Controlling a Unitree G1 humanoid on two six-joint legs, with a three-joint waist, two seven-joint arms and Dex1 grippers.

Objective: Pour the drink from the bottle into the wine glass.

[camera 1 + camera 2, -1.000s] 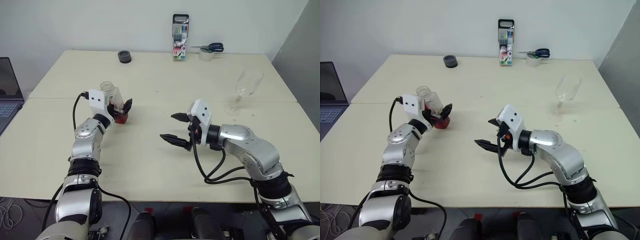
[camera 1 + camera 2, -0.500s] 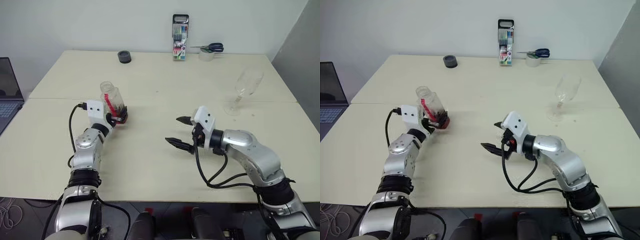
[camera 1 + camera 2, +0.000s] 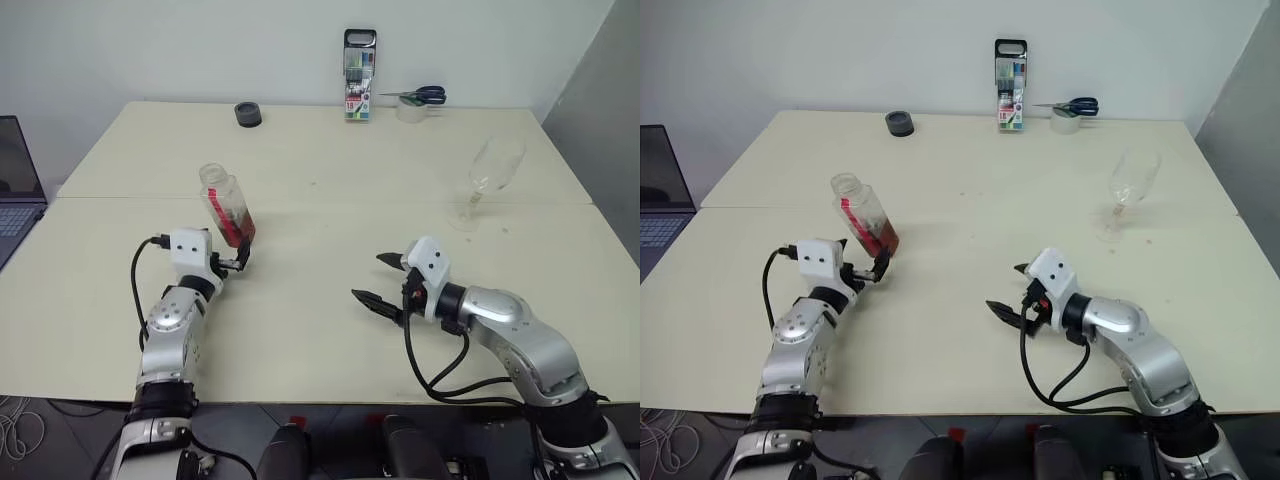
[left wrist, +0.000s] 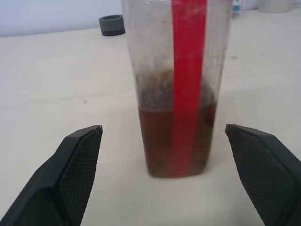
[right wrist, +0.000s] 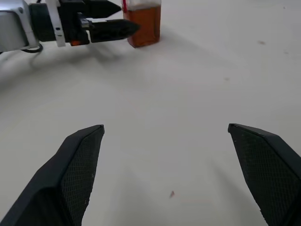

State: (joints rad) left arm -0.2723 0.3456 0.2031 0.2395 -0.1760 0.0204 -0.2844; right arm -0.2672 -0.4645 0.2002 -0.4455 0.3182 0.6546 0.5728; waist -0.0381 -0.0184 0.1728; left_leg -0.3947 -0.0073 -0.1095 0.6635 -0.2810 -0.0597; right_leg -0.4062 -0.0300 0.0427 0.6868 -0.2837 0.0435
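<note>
On the cream desk [image 3: 320, 330], head views: bottle [image 3: 227, 205], clear, uncapped, red label strip, standing on the robot's left half and holding the drink [image 3: 238, 228], reddish-brown, in its lower part. Left gripper [image 3: 236, 259], jaws spread, just short of the bottle, not touching it. Right gripper [image 3: 382, 281], jaws spread, low over bare desk near the middle. Wine glass [image 3: 487, 178], upright on the right side, well apart from both grippers. Along the far edge: black cap [image 3: 249, 113], marker pack [image 3: 360, 74], tape roll [image 3: 411, 109], scissors [image 3: 416, 95]. Laptop [image 3: 17, 180] at far left. Left wrist view: bottle centred between the open jaws, liquid filling its lower portion. Right wrist view: jaws wide over bare desk; bottle base and left gripper beyond.
</note>
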